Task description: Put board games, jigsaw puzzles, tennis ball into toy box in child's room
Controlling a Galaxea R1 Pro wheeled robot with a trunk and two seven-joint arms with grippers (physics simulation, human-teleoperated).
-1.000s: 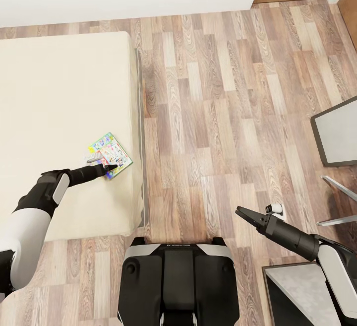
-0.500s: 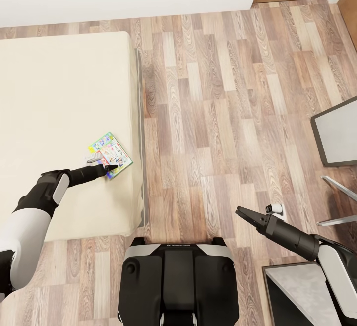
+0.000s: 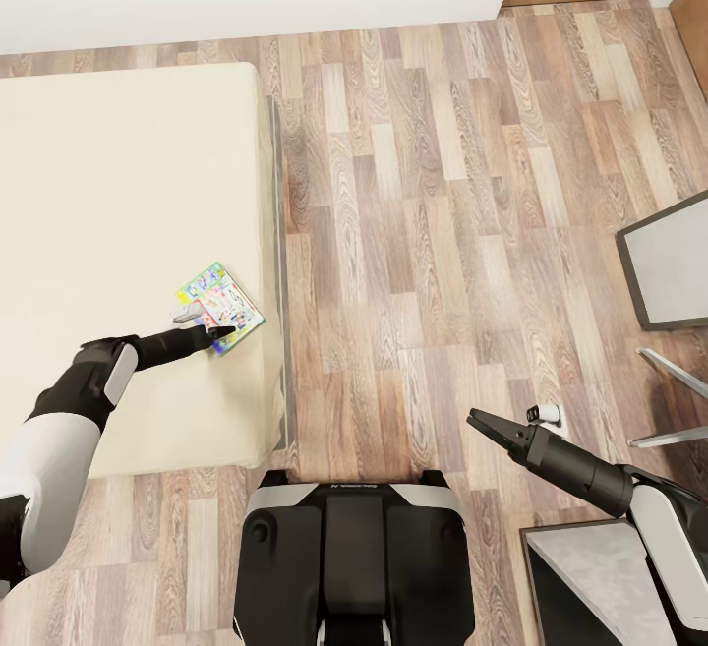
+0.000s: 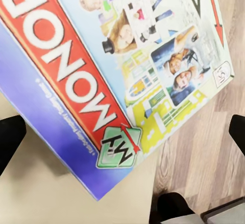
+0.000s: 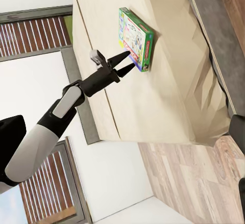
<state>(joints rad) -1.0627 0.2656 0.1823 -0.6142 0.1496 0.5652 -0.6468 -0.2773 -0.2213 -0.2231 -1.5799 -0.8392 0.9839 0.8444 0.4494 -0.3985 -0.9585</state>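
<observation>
Head view: the game [image 3: 219, 308] lies flat on the bed [image 3: 118, 233] near its edge, left gripper [image 3: 218, 333] at its corner. Right wrist view: fingers [image 5: 126, 57] spread, holding nothing. Closing here could pinch only the corner, tipping it floorward
</observation>
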